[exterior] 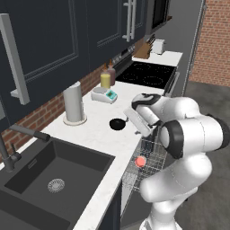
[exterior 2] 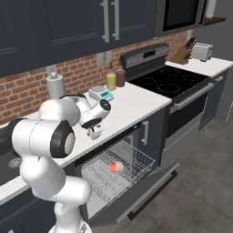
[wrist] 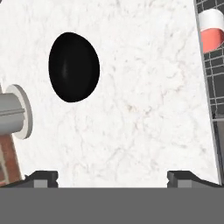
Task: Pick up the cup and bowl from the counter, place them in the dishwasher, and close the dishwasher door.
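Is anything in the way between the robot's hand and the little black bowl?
Nothing visible is. In the hand view the open gripper looks over bare white counter toward the bowl. The paper-towel cylinder stands off to one side, apart from the bowl. The cup already lies in the dishwasher rack.

Black bowl [exterior: 117, 124] on counter [exterior: 101, 134], cup [exterior: 141, 161] in dishwasher [exterior 2: 119, 170] rack

counter [exterior: 96, 130]: bare stone all round the bowl [exterior: 117, 124]; front edge open
nearest obstacle: paper-towel cylinder [exterior: 74, 104], left of bowl, well apart
further back: scale [exterior: 104, 95], yellow bottle [exterior: 105, 80], clear of bowl
gripper [wrist: 112, 177]: fingers spread wide, bare stone between them
dishwasher rack [exterior 2: 116, 169]: pulled out, cup [exterior 2: 113, 167] mid-rack, free wire around it
dishwasher door [exterior 2: 150, 191]: dropped open, blocks floor in front
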